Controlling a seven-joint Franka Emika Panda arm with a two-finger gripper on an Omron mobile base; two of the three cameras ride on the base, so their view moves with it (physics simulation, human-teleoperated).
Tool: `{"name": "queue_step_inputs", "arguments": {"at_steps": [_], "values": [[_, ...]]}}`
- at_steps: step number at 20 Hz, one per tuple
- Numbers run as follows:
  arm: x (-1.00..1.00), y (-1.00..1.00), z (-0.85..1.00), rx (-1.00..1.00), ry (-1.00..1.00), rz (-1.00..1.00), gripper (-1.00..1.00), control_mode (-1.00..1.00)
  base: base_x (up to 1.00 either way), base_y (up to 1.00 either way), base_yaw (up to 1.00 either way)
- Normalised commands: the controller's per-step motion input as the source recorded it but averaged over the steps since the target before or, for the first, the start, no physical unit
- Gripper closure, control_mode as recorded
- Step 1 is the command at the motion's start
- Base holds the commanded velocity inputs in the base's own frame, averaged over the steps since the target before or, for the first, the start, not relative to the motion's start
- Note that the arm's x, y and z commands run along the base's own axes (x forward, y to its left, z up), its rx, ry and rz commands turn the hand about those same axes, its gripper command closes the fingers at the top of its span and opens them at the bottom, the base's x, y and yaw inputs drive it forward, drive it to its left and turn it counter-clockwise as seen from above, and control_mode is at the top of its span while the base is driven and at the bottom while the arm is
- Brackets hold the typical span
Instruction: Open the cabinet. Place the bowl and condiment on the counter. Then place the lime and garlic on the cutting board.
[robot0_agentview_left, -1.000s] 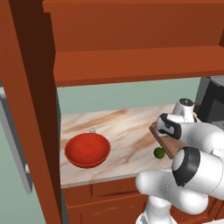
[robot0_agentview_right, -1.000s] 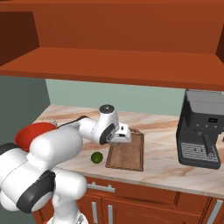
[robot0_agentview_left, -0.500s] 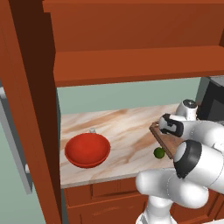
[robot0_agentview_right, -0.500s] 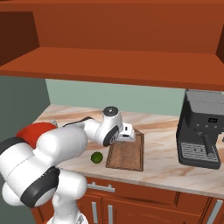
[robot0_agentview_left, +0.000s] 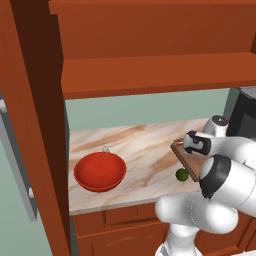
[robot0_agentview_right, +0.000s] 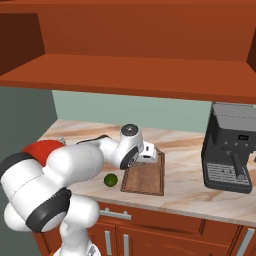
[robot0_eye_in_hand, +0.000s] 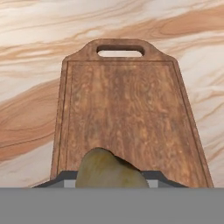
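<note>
- Gripper (robot0_agentview_right: 150, 153) over the board's (robot0_eye_in_hand: 124, 113) far end, clenched on the garlic (robot0_eye_in_hand: 109, 171); the lump sits low in the hand view, above bare wood.
- Board surface ahead of the garlic is open up to its handle slot.
- Lime (robot0_agentview_left: 182, 174) on the counter (robot0_agentview_left: 135, 145), just off the board's left edge.
- Bowl (robot0_agentview_left: 100, 171) well left, near the counter's front edge, a small shaker (robot0_agentview_left: 105, 149) right behind it.
- Coffee machine (robot0_agentview_right: 231, 154) stands right of the board, apart.
</note>
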Motion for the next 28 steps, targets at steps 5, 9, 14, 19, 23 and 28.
{"name": "queue_step_inputs", "arguments": {"at_steps": [5, 9, 14, 19, 23, 28], "values": [[0.11, 0.00, -0.15, 0.00, 0.00, 0.00, 1.00, -1.00, 0.00, 0.00, 0.00], [0.12, 0.00, -0.12, 0.00, 0.00, 0.00, 1.00, -1.00, 0.00, 0.00, 0.00], [0.05, -0.03, -0.14, 0.00, 0.00, 0.00, 1.00, -1.00, 0.00, 0.00, 0.00], [0.02, 0.00, -0.18, 0.00, 0.00, 0.00, 1.00, -1.00, 0.00, 0.00, 0.00], [0.04, 0.00, -0.09, 0.00, 0.00, 0.00, 1.00, -1.00, 0.00, 0.00, 0.00], [0.04, 0.00, -0.07, 0.00, 0.00, 0.00, 1.00, -1.00, 0.00, 0.00, 0.00]]}}
